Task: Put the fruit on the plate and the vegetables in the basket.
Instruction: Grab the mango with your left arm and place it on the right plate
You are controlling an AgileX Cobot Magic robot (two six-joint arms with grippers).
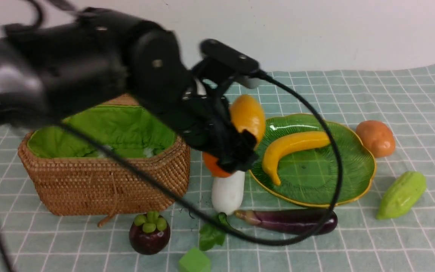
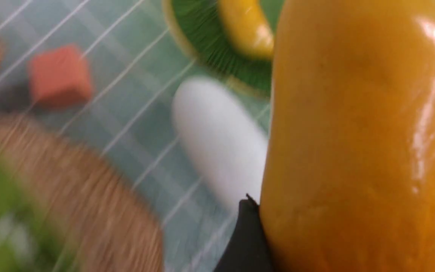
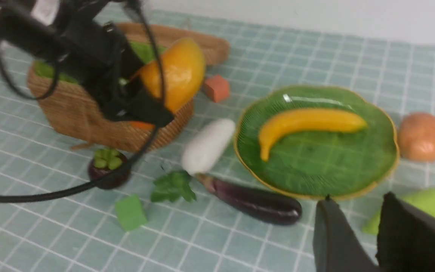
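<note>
My left gripper [image 1: 240, 149] is shut on the glossy orange mango [image 1: 247, 115], holding it in the air between the basket [image 1: 100, 185] and the green plate [image 1: 315, 173]. One black finger [image 2: 246, 234] presses against the mango [image 2: 353, 132]. The banana [image 1: 293, 145] lies on the plate. The white radish [image 1: 228, 190], eggplant [image 1: 289, 221] and mangosteen [image 1: 149, 232] lie on the cloth in front. The gourd [image 1: 402, 194] and potato [image 1: 376, 138] sit right of the plate. My right gripper [image 3: 358, 198] hovers open and empty high above the table.
A green cube [image 1: 194, 261] lies near the front edge, beside the radish's leaf [image 1: 210, 234]. An orange cube [image 3: 216, 87] sits behind, between basket and plate. The left arm's cable [image 1: 278, 241] loops over the eggplant. The basket lid [image 3: 206, 43] hangs open at the back.
</note>
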